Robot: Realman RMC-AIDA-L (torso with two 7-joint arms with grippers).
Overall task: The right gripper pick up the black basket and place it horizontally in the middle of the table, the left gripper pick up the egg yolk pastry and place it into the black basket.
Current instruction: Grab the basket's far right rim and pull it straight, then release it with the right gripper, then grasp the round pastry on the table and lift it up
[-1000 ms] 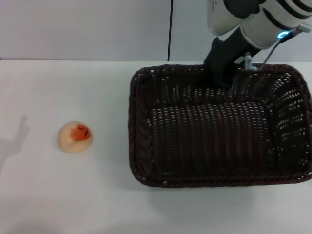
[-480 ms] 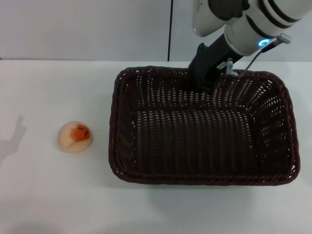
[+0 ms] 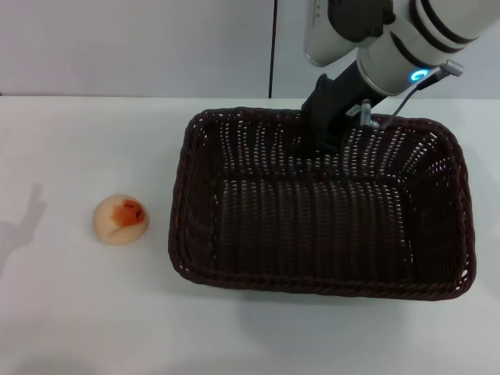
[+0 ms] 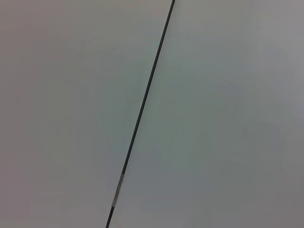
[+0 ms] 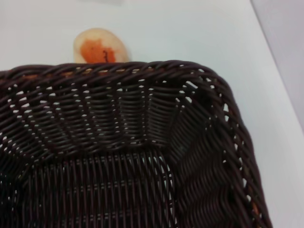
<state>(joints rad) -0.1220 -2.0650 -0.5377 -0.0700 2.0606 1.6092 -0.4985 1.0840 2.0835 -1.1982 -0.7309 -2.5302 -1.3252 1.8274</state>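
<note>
The black basket (image 3: 312, 283) lies lengthwise on the white table (image 3: 86, 320), right of centre. My right gripper (image 3: 322, 134) reaches down from the back onto the basket's far rim and is shut on it. The egg yolk pastry (image 3: 121, 219) sits on the table to the left of the basket, apart from it. The right wrist view shows the inside of the basket (image 5: 118, 69) with the pastry (image 5: 99, 46) beyond its rim. My left gripper is out of view; only its shadow (image 3: 23, 223) falls on the table's left edge.
A grey wall with a dark vertical seam (image 3: 273, 47) stands behind the table. The left wrist view shows only that wall and seam (image 4: 142, 109). Bare table lies between the pastry and the basket and along the front.
My right gripper has dragged the basket to the left, from the right edge toward the middle. The move slowed in the last half second. The pastry has not moved.
</note>
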